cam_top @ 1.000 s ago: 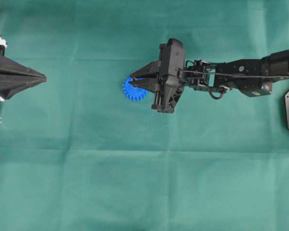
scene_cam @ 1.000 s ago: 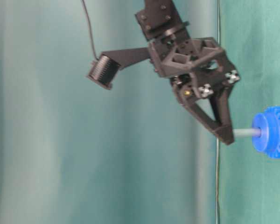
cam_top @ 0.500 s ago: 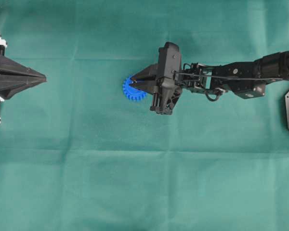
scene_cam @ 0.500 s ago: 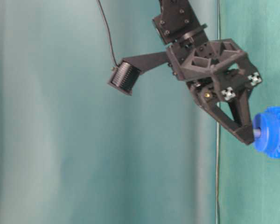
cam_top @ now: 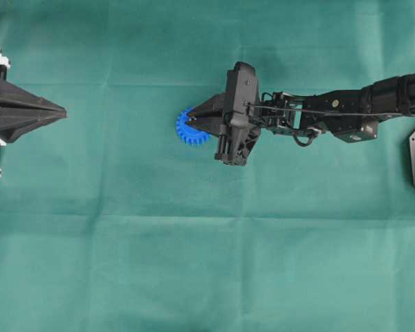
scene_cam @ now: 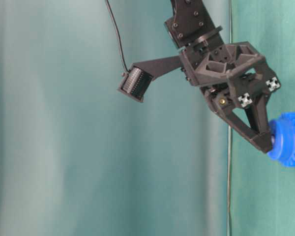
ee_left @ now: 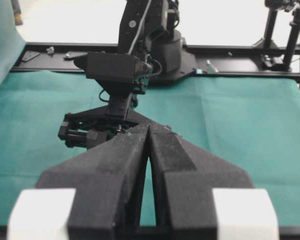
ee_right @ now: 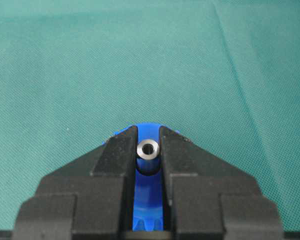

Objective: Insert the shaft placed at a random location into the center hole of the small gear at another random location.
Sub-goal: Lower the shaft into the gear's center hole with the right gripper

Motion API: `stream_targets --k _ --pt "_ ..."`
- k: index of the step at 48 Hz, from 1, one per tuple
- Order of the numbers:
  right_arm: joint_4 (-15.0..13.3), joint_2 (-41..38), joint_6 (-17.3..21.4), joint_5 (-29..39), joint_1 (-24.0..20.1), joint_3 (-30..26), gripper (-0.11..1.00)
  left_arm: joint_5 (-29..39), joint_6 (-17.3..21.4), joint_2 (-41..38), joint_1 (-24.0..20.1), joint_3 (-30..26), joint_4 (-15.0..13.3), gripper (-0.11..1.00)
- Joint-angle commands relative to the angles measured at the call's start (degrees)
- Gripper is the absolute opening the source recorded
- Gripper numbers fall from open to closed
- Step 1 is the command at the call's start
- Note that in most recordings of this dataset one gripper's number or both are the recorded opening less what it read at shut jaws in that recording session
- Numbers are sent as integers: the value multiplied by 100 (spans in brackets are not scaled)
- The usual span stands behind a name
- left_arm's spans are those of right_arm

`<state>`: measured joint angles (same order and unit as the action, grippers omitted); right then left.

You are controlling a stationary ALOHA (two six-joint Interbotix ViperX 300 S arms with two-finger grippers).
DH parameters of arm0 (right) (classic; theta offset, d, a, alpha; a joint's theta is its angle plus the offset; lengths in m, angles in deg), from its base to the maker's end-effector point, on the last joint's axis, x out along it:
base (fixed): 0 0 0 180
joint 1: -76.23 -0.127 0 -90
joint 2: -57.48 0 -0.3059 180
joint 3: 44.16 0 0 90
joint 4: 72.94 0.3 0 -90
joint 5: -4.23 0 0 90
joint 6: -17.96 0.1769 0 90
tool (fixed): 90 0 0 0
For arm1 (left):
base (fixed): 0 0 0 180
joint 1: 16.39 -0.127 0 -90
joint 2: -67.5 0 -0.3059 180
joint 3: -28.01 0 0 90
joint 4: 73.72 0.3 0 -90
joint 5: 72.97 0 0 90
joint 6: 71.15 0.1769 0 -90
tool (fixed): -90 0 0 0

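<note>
Only R claw [ee_right: 149, 150] over gear [cam_top: 188, 133]

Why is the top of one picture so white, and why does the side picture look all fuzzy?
In the left wrist view, bright light behind the table washes out the top, and the left gripper up close is blurry. In the table-level view, the background is soft and hazy. In the right wrist view, the shaft is sharp and shiny, and the small gear below looks sharp too.

Even bright light, soft shadows, sharp
</note>
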<state>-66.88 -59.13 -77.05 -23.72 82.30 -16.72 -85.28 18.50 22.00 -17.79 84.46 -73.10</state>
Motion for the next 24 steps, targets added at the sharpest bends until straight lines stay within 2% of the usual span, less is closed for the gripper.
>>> stream_targets --k 1,5,7,17,19,24 --pt "26 97 97 -9 0 -79 13 -26 9 -44 -9 -97 18 0" --pt "53 97 132 -18 0 -79 14 -26 0 -35 -9 -97 18 0" --pt "53 97 158 -35 0 -79 20 -26 -9 -44 -9 -97 18 0" --pt "53 123 193 -35 0 -88 81 -26 -9 -35 -9 -105 18 0" --pt "53 149 193 -35 0 -79 82 -35 -9 -44 -9 -105 18 0" --pt "53 281 185 -9 0 -53 71 -26 -9 -35 -9 -105 18 0"
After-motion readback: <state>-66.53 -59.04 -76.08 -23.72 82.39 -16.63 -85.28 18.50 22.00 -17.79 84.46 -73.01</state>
